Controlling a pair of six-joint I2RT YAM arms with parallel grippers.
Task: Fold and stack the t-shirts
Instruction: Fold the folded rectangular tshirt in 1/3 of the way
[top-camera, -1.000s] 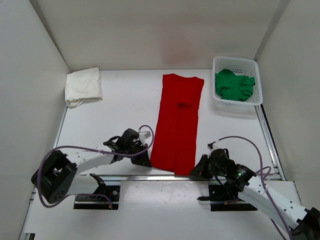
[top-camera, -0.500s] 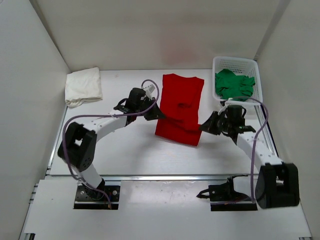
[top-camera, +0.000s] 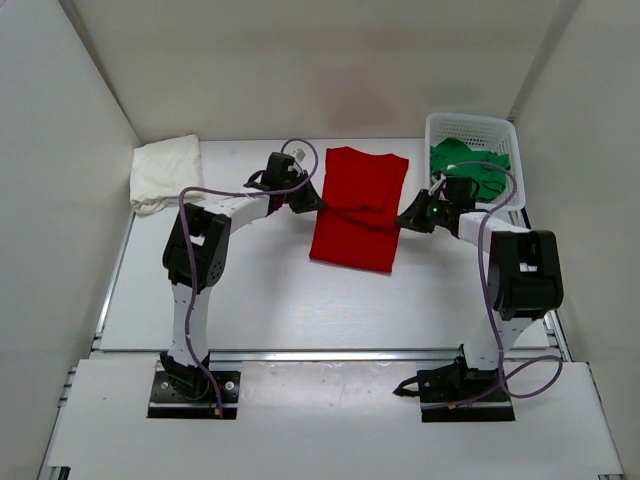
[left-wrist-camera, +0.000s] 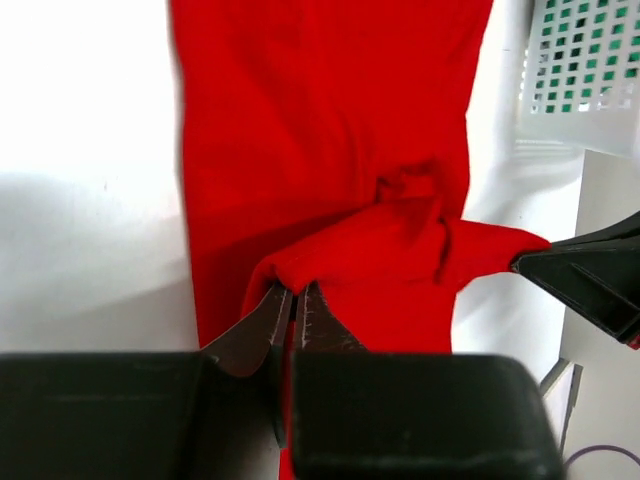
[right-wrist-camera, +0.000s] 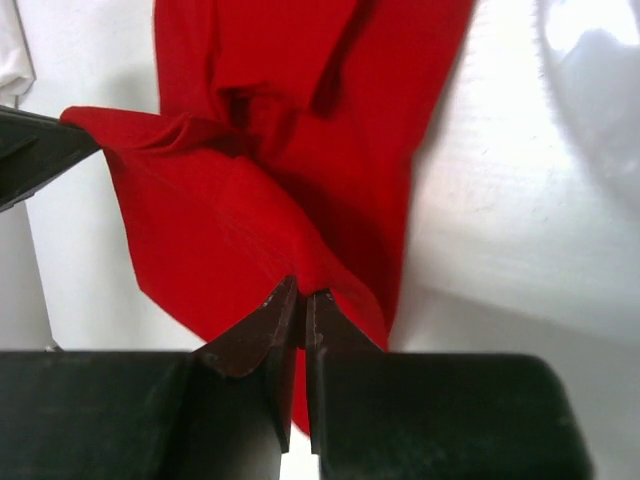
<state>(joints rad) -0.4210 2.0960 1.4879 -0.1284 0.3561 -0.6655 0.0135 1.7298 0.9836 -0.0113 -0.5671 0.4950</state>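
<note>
Toward twelve o'clock on the table (top-camera: 250, 290), my left gripper (top-camera: 312, 203) and right gripper (top-camera: 408, 221) each pinch tight a hem corner of the red t-shirt (top-camera: 352, 240), at its nine and three o'clock. I judge this keeps the doubled edge taut so the half-fold lands square.

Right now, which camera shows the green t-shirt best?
Top external: the green t-shirt lies bunched in the basket. Left wrist catches only green specks through the mesh; right wrist shows none of it.
</note>
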